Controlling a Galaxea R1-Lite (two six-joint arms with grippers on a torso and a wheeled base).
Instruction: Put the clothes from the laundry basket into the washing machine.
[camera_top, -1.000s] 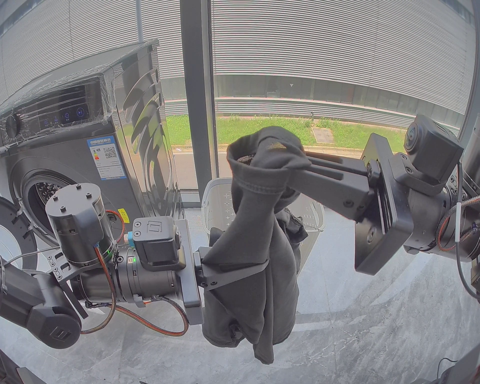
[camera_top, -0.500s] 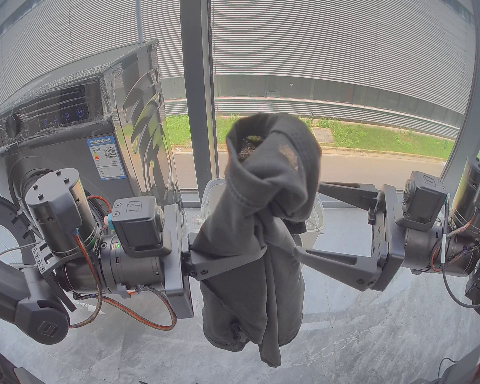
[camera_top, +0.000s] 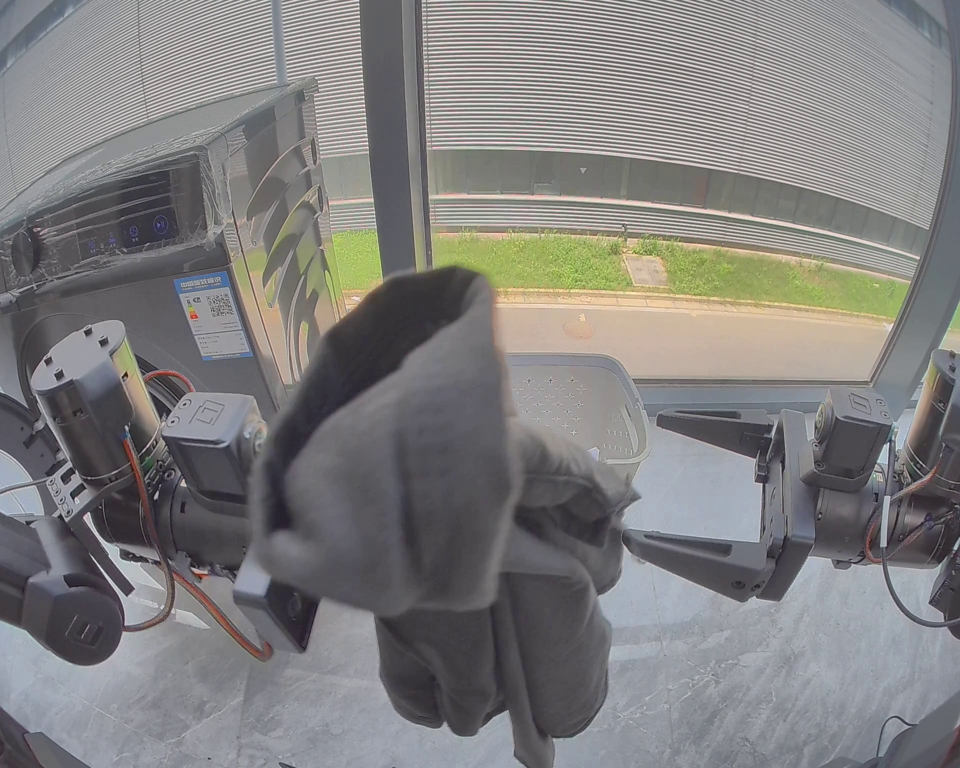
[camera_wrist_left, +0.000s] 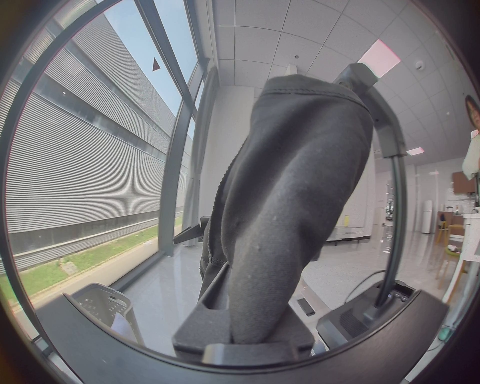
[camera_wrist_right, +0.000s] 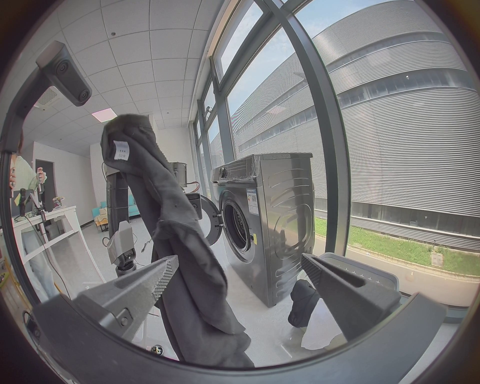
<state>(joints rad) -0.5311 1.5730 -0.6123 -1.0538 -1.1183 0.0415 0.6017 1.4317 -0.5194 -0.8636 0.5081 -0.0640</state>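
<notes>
Head view: dark grey bunched fabric garment (camera_top: 400, 480) hangs at centre, presumably bound for the white perforated plastic laundry basket (camera_top: 590, 400) at one o'clock from the silver front-loading washing machine (camera_top: 150, 250) at ten o'clock. Right gripper (camera_top: 645, 480), at three o'clock, gapes empty.

Left wrist view: left gripper (camera_wrist_left: 295, 175) clamps the garment.

Right wrist view: the machine's round door (camera_wrist_right: 207, 220) stands open.

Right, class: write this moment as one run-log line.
left gripper: shut on dark garment | right gripper: open, empty | washing machine: door open | laundry basket: on floor
</notes>
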